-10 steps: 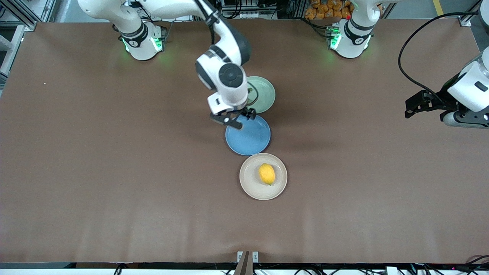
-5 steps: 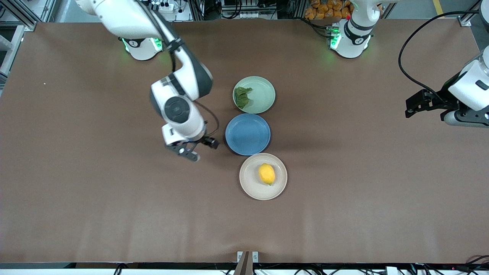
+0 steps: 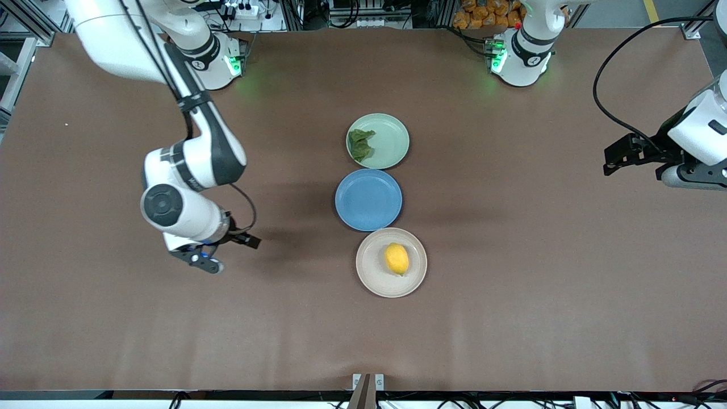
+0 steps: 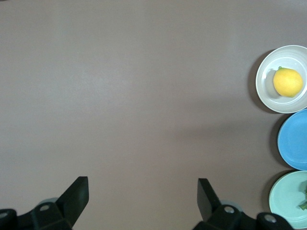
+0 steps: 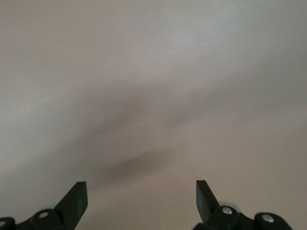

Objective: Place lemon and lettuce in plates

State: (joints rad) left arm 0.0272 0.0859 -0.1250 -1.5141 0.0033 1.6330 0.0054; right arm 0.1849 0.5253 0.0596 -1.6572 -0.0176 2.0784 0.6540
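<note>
The lemon (image 3: pixel 396 258) lies in the beige plate (image 3: pixel 369 278), the lettuce (image 3: pixel 360 144) in the green plate (image 3: pixel 395 136). The right gripper (image 3: pixel 218 255) and the waiting left gripper (image 3: pixel 616 156), fingers apart and empty, should be parked clear of the plates.

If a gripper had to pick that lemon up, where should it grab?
Probably from straight above, fingers closing across the narrow middle of the lemon. It lies on its side in the beige plate, long axis roughly toward the front camera, and the shallow rim blocks a low sideways approach.

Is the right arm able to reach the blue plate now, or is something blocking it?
Probably yes. The right gripper is open and empty over bare table, toward the right arm's end. Nothing stands between it and the blue plate, which is empty. The left gripper waits far off.
</note>
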